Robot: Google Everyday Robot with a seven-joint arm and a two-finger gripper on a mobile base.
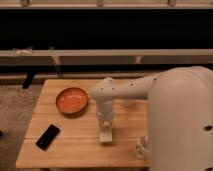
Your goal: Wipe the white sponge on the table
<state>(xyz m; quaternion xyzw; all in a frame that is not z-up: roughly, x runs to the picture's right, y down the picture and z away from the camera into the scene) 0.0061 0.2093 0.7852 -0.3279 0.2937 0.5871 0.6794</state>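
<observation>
Dark window band fills the back of the room, with pale horizontal rails across it and speckled floor below. Landmark for these notes: the orange bowl (72, 100).

Counter (60, 150): small light-wood plank top, lengthwise seams visible. The bowl sits on its rear left part, near the back edge but not touching it.

Gripper (105, 134): forward and right of the bowl, near the counter's middle, pointing straight down from the white arm (135, 90) that reaches in from the right. Whether the jaws are spread or pressed together, cannot tell; they blend with the pale block under them.

White sponge (105, 136): directly beneath the gripper tip, lying on the counter surface, forward-right of the bowl and well apart from it.

Black phone (47, 136): flat on the counter, forward and left of the bowl, lying at an angle, near the left edge.

White cup (140, 148) with a dark pattern: far right-forward of the bowl, close to the front edge, partly hidden by the robot's large white body (182, 125).

No brand, label or writing readable on anything.

Open planks lie between phone and sponge, and between the bowl and the front edge. Right side of the counter is covered by the robot body.
</observation>
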